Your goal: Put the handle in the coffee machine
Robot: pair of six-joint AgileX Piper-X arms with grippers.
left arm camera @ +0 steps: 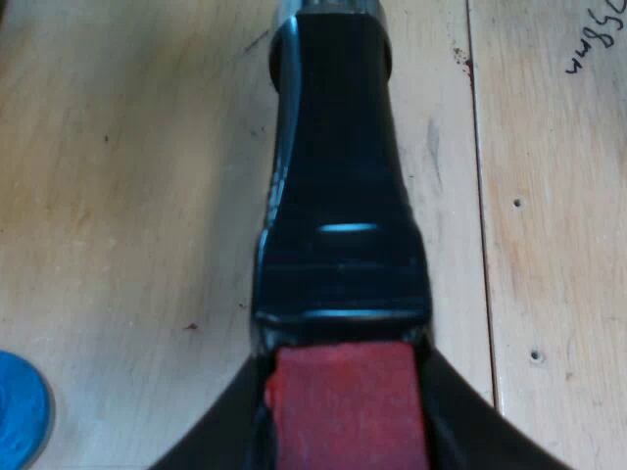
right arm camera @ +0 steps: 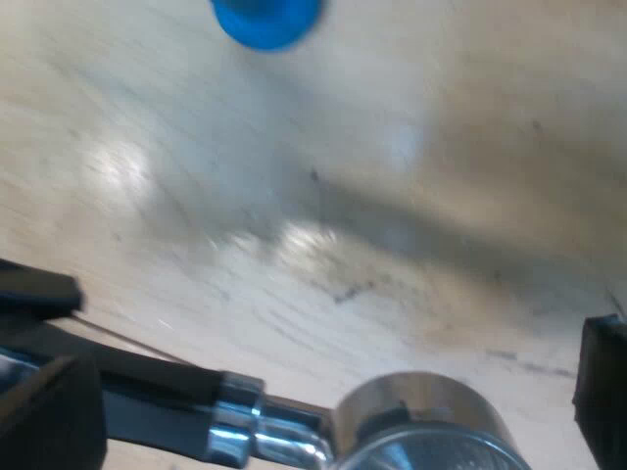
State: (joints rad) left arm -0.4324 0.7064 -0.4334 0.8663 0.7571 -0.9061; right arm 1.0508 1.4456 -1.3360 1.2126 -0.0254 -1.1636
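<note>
The holder's dark handle (left arm camera: 338, 196) runs away from my left gripper (left arm camera: 348, 431) over the wooden table. Its red end (left arm camera: 348, 406) sits between the two black fingers (left arm camera: 211, 446), which are shut on it. In the right wrist view the holder's round metal basket (right arm camera: 421, 421) and its shiny neck (right arm camera: 250, 431) lie between the fingers of my right gripper (right arm camera: 328, 406). That gripper is open wide and touches nothing, with one finger (right arm camera: 602, 392) well clear of the basket. Whether the holder rests on the table or hangs just above it, I cannot tell.
A blue tamper (left arm camera: 20, 411) stands on the wooden table (left arm camera: 118, 196), a short way off beside my left gripper. It also appears farther off (right arm camera: 265, 20) across the table (right arm camera: 392, 147) from the basket. A seam between boards (left arm camera: 480, 196) runs along the handle.
</note>
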